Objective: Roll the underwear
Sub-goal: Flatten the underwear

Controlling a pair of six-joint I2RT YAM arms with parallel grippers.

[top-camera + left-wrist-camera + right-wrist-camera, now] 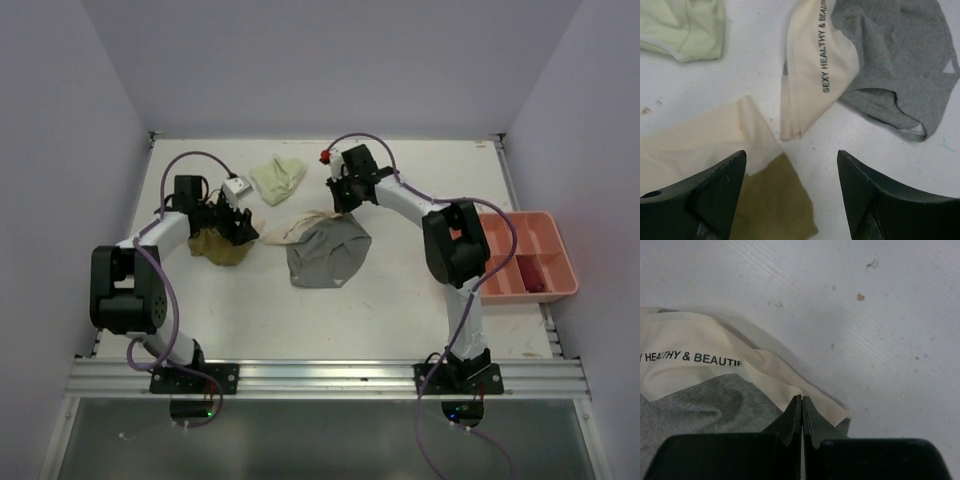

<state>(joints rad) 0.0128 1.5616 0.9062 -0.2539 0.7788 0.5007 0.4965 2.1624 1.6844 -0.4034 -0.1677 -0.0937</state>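
1. Left jaws spread over the crumpled olive-tan cloth underwear [222, 246] on my white table [400, 310].
2. Grey cloth underwear [330, 255] with a cream printed waistband lies mid-table.
3. Right jaws pressed together at that cream edge, can't tell if pinching.

Left fingers [715, 190] wide apart, right fingers [792, 422] tight together

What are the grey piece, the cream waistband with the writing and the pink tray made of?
Grey piece: soft knit cloth, perhaps cotton jersey; matt, flecked, lying in limp folds.
Cream waistband: smoother, thinner fabric, maybe stretchy; black printed letters, flat creases.
Tray: probably moulded plastic; even salmon colour, stiff straight dividers.
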